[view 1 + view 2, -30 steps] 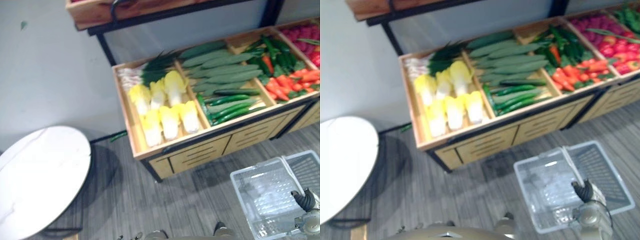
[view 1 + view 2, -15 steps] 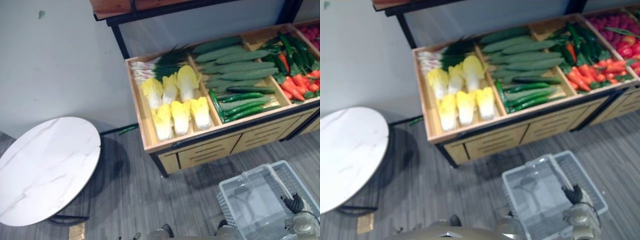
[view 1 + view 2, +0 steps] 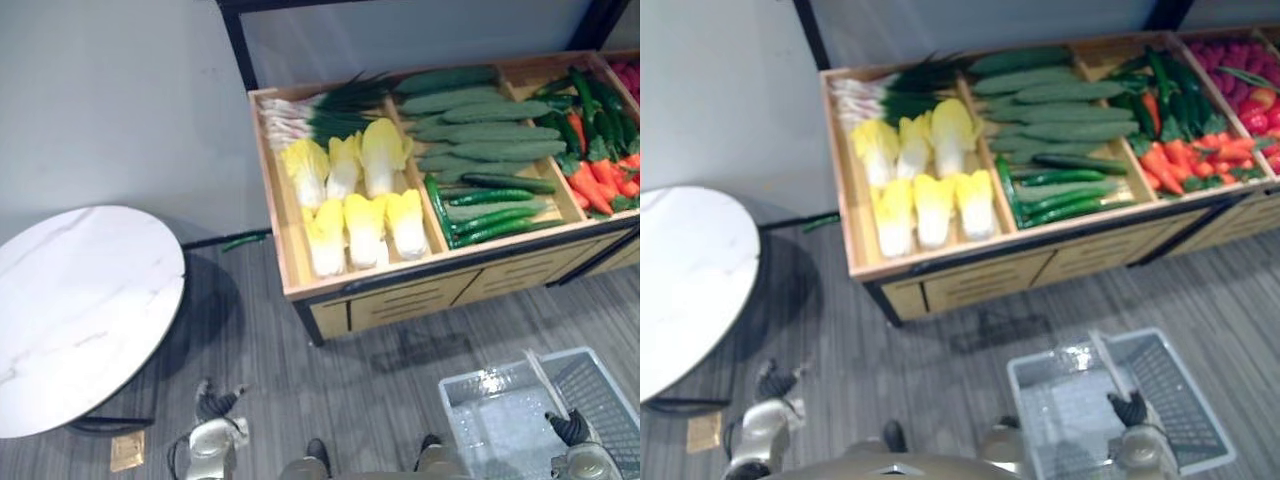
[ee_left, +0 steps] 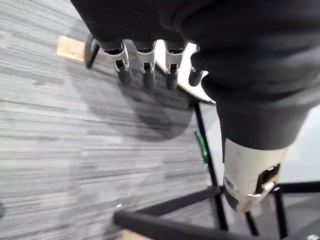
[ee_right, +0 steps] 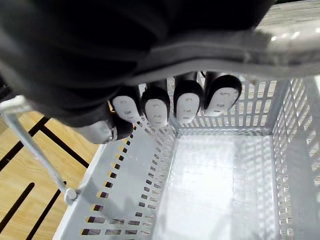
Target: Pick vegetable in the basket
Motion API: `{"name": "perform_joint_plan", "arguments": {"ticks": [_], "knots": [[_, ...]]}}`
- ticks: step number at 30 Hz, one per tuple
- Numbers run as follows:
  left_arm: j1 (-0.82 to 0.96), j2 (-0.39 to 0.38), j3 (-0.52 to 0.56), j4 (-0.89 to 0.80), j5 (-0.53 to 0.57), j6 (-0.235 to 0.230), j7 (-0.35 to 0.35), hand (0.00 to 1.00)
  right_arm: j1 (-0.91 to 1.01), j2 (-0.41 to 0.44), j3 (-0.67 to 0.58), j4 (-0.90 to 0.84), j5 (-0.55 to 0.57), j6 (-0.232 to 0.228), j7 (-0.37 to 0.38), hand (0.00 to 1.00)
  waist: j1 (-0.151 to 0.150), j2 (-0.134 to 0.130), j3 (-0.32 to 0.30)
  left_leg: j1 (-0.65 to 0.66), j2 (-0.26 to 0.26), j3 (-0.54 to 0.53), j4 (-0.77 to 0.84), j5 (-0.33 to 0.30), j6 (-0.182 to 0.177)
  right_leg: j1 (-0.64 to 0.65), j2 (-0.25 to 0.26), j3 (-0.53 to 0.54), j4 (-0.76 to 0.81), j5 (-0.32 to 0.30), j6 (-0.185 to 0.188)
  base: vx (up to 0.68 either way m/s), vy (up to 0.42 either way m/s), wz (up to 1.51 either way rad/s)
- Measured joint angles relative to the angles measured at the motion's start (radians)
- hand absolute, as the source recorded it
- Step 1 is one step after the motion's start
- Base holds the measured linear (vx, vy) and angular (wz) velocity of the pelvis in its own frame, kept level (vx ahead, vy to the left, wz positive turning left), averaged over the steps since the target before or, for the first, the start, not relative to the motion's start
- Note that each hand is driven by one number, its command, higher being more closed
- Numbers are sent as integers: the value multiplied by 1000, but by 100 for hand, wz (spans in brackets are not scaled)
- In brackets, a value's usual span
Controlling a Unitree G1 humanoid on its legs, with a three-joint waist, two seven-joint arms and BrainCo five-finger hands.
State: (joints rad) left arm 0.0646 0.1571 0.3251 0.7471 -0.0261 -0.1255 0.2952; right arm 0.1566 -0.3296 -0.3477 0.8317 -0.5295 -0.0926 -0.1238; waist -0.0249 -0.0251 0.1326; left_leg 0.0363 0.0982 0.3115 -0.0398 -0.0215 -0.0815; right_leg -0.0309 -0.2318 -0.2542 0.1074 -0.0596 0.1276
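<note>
Right hand (image 3: 1129, 409): you will find its fingers (image 5: 188, 104) curled round the basket handle (image 5: 240, 57), so the clear plastic basket (image 5: 125, 190) hangs from it, low over the grey floor, in front of the wooden produce stand (image 3: 400, 300) and towards its right end.

Left hand (image 3: 214, 403): note it low at the robot's left side, near the round white marble table (image 3: 80, 310). Its fingers (image 4: 145, 62) hang loose and hold nothing.

Vegetables: you can see most of them lying in the stand's compartments.
- Left compartment: green onions (image 3: 305, 112) lie at the back, and yellow-white Chinese cabbages (image 3: 362, 205) lie in two rows in front of them.
- Middle compartment: large pale cucumbers (image 3: 480, 135) are stacked at the back, with slimmer dark green cucumbers (image 3: 495, 210) along the front edge.
- Right compartment: green peppers (image 3: 590, 105) sit at the back and carrots (image 3: 598, 182) at the front.

One further item for your attention: a small green piece (image 3: 245, 240) lies on the floor by the wall, between the table and the stand. You cannot tell from here what it is.
</note>
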Motion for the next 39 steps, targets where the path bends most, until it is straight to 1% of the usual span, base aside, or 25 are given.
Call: {"name": "perform_joint_plan", "arguments": {"ticks": [2, 3, 6, 8, 13, 15, 18, 22, 24, 26, 29, 30, 32, 35, 39], "knots": [[8, -11, 10, -60, -17, -3, 29, 0, 4, 0, -4, 0, 14, 0, 0, 100, 0, 7, -1, -10, 11, -13, -2, 11, -8, 0, 11, -13, -4, 0, 0, 10, -86, 14], [10, -26, 16, -117, -22, -3, 49, 0, 9, 4, -20, 0, 20, -1, 0, 100, -1, 15, -6, -15, 24, -22, -4, 14, -13, -1, 24, -19, -4, 0, 0, -2, -93, 15], [18, -64, 29, -268, -17, -10, 99, 0, 14, 16, -57, -1, 21, -6, -3, 100, 1, 22, -10, -12, 40, -25, -32, 42, -23, 0, 50, -21, -11, 0, -1, -36, -69, 8], [15, -75, 31, -311, 0, -25, 125, 0, 15, 17, -58, -1, 22, -8, -3, 100, 0, 24, -12, -11, 45, -24, -41, 51, -25, -1, 58, -20, -21, 11, -17, -68, -28, -3], [6, -76, 30, -428, 18, -32, 178, 0, 35, 33, -77, -2, 28, -16, -5, 100, -1, 27, -14, 0, 44, -20, -55, 67, -19, 0, 61, -7, -28, 25, -20, -89, 2, -5], [4, -77, 29, -442, 36, -36, 193, 0, 39, 33, -77, -2, 28, -17, -5, 100, -2, 30, -16, -2, 43, -14, -59, 68, -18, -2, 61, 3, -39, 29, -14, -89, 18, -11], [-10, -77, 30, -475, 41, -37, 225, 0, 36, 33, -74, -3, 27, -17, -4, 100, -3, 31, -17, -16, 44, 10, -61, 67, -20, -26, 69, 30, -55, 40, -21, -70, 20, -20], [-45, -77, 23, -478, 46, -36, 243, 0, 36, 32, -60, -6, 27, -17, -4, 100, -9, 31, -17, -25, 48, 34, -60, 71, -18, -49, 77, 52, -58, 54, -18, 5, -2, -21], [-74, -76, 17, -478, 53, -34, 252, 0, 33, 31, -32, -28, 26, -17, -3, 100, -28, 32, -17, -26, 49, 40, -56, 71, -18, -52, 81, 64, -66, 63, -24, 69, -6, -14], [-95, -76, 10, -478, 83, -26, 253, 0, 33, 31, -19, -43, 25, -18, -3, 100, -32, 34, -18, -25, 50, 49, -56, 71, -19, -54, 84, 71, -72, 70, -27, 65, -5, -15], [-149, -75, -12, -478, 89, -24, 257, 0, 26, 25, 6, -45, 18, -18, -3, 100, -34, 34, -18, -22, 54, 66, -56, 70, -20, -63, 91, 90, -73, 71, -28, 62, -11, -18], [-157, -74, -14, -478, 89, -24, 259, 0, 21, 24, 9, -45, 18, -18, -3, 100, -38, 34, -18, -22, 54, 69, -56, 70, -20, -66, 92, 94, -73, 73, -31, 46, -13, -17], [-174, -74, -18, -477, 90, -23, 270, 0, 4, 21, 24, -47, 18, -19, -3, 100, -56, 35, -17, -22, 55, 72, -56, 70, -20, -70, 93, 100, -74, 73, -31, 35, -9, -10], [-204, -66, -33, -477, 113, -18, 274, 0, 0, 15, 46, -53, 18, -22, -3, 100, -55, 35, -17, -23, 57, 91, -56, 68, -23, -85, 97, 120, -75, 82, -40, 1, -3, -17], [-233, -45, -48, -453, 119, -17, 290, 0, 0, 14, 63, -68, 18, -22, -4, 100, -59, 35, -16, -25, 59, 94, -56, 67, -24, -91, 101, 127, -75, 86, -39, -21, -7, -7]]}}
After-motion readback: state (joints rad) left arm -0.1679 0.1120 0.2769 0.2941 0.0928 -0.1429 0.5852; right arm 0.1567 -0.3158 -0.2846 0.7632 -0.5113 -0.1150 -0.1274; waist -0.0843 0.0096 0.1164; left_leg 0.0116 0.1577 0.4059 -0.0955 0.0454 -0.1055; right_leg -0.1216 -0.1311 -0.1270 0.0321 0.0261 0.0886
